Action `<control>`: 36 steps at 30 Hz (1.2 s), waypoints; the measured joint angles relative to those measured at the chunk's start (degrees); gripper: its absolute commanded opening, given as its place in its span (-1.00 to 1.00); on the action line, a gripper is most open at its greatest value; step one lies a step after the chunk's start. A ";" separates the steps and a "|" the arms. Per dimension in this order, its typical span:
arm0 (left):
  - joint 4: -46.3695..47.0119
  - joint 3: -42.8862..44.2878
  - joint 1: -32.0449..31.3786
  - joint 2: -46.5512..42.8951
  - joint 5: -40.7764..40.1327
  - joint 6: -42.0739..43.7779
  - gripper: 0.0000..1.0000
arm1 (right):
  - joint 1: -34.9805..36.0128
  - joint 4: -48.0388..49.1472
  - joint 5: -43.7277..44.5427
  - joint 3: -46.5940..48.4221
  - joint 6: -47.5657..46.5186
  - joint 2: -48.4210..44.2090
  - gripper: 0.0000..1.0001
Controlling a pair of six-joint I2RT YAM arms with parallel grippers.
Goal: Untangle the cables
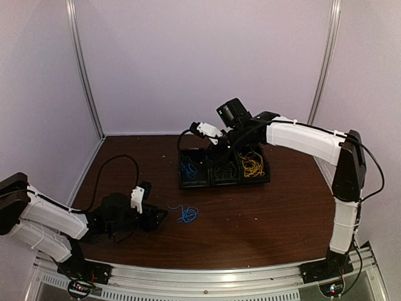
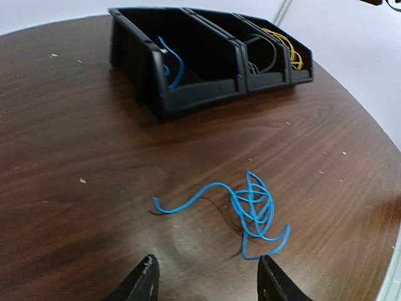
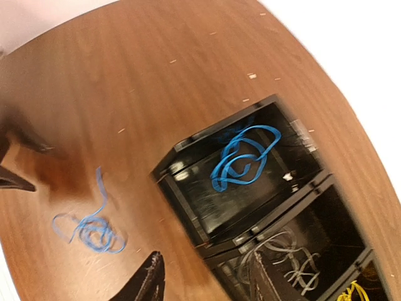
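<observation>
A loose blue cable (image 1: 187,214) lies tangled on the brown table; it also shows in the left wrist view (image 2: 250,207) and the right wrist view (image 3: 91,229). My left gripper (image 2: 207,279) is open and empty, low over the table just short of that cable. Three joined black bins (image 1: 223,168) stand behind it. The left bin holds a blue cable (image 3: 243,158), the middle a dark cable (image 3: 288,257), the right a yellow cable (image 1: 252,164). My right gripper (image 3: 203,279) is open and empty, held above the bins' front edge.
The thick black cable of the left arm (image 1: 116,164) loops over the table's left side. Purple walls close in the back and sides. Small pale crumbs dot the tabletop (image 2: 83,180).
</observation>
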 measured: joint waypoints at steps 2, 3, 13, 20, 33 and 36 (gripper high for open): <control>0.55 0.90 0.00 2.34 4.44 0.46 0.14 | 0.00 1.44 -3.21 -4.24 -0.83 -1.92 -0.09; 0.55 1.46 0.00 3.61 6.36 0.63 0.12 | 0.00 2.12 -5.25 -6.21 -1.20 -2.12 -0.10; -0.07 9.11 0.00 13.75 13.57 2.51 -0.09 | 0.31 2.49 -13.09 -9.90 -2.80 0.94 -0.11; -1.27 12.24 0.00 16.90 15.21 3.78 -0.25 | 0.39 2.69 -14.80 -9.92 -3.58 0.94 -0.12; -2.84 9.27 -0.33 15.12 16.90 5.09 -1.00 | 0.74 3.52 -17.22 -8.98 -2.58 6.12 -0.22; -2.80 5.62 -1.05 11.91 16.72 4.79 -1.00 | 2.10 2.56 -17.79 -4.66 -1.42 11.26 -0.20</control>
